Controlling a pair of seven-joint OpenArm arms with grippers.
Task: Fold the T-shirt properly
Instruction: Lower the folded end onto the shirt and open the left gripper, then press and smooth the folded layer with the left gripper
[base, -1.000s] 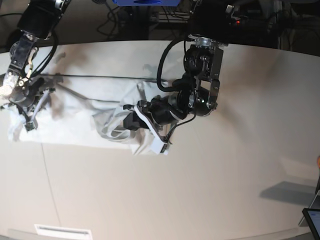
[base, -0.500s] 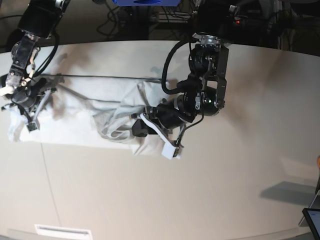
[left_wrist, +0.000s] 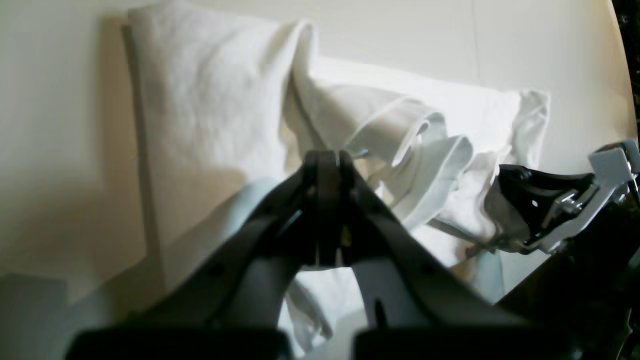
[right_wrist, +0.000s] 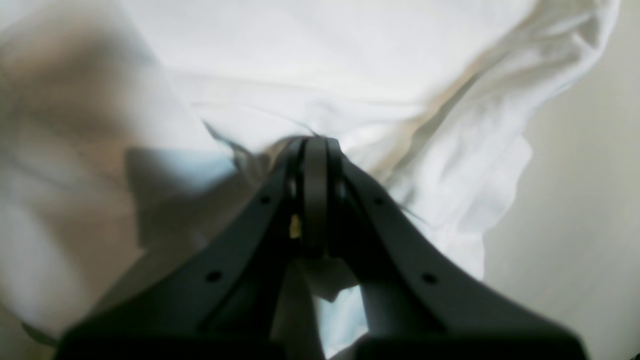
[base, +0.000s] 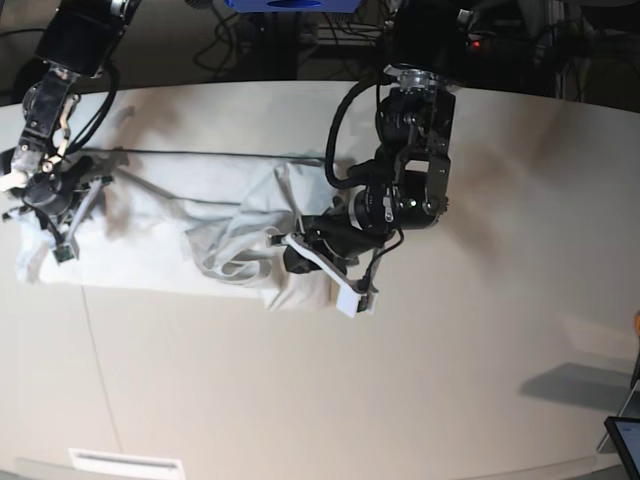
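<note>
The T-shirt (base: 190, 235) lies on the left half of the surface (base: 450, 380), partly flat and partly bunched. Its left portion is spread smooth. Its right portion is gathered into raised folds and loops just left of the left end effector (base: 300, 258).

Left end effector: jaws fully closed, tips pressed together, as the left wrist view (left_wrist: 325, 165) shows. It sits at the right edge of the cloth, over the bunched folds. Whether fabric is caught between the tips cannot be told; hemmed folds lie directly beyond them.

Right end effector (base: 40, 215): jaws fully closed, tips together in the right wrist view (right_wrist: 315, 150). It is at the far-left end of the shirt, directly over white fabric (right_wrist: 350, 65). That view is blurred, so a grip on the cloth cannot be confirmed.

The two arms stand well apart, one at each end of the garment. A dark shadow (base: 200, 154) runs along the surface at the shirt's far edge.
</note>
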